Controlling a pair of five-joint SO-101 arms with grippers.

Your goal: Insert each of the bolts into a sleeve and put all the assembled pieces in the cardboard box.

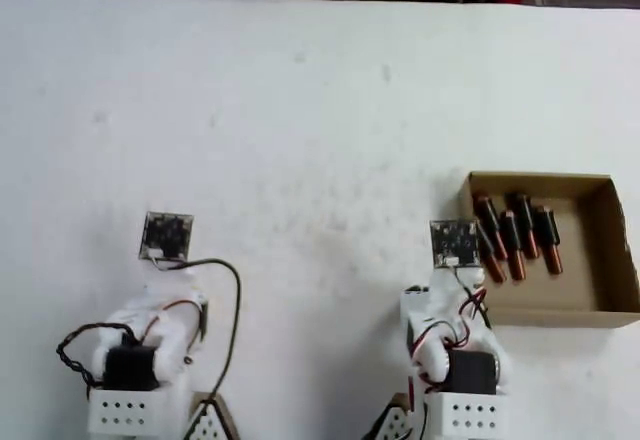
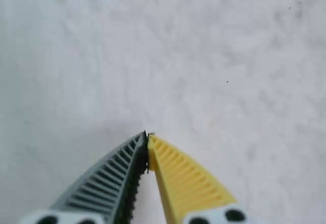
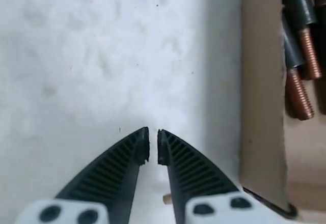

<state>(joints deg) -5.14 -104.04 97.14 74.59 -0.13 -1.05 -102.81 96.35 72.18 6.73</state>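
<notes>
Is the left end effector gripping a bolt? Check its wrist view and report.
No; the left end effector is shut, its tips touching with nothing between them.

The flat white counter (image 1: 320, 90) has faint grey smudges. The brown cardboard box (image 1: 560, 312) is plain tan. The bolts in sleeves (image 1: 517, 235) are black at one end and shiny copper-orange at the other, with thin rings on the copper. The left pincer (image 2: 147, 137) has 1 grey finger (image 2: 109, 178) and 1 yellow finger (image 2: 181, 178), both striped with ribs. The right pincer (image 3: 153, 145) has 2 black ribbed fingers (image 3: 114, 170). The left arm (image 1: 150, 330) is white with a black wire (image 1: 235, 300).
</notes>
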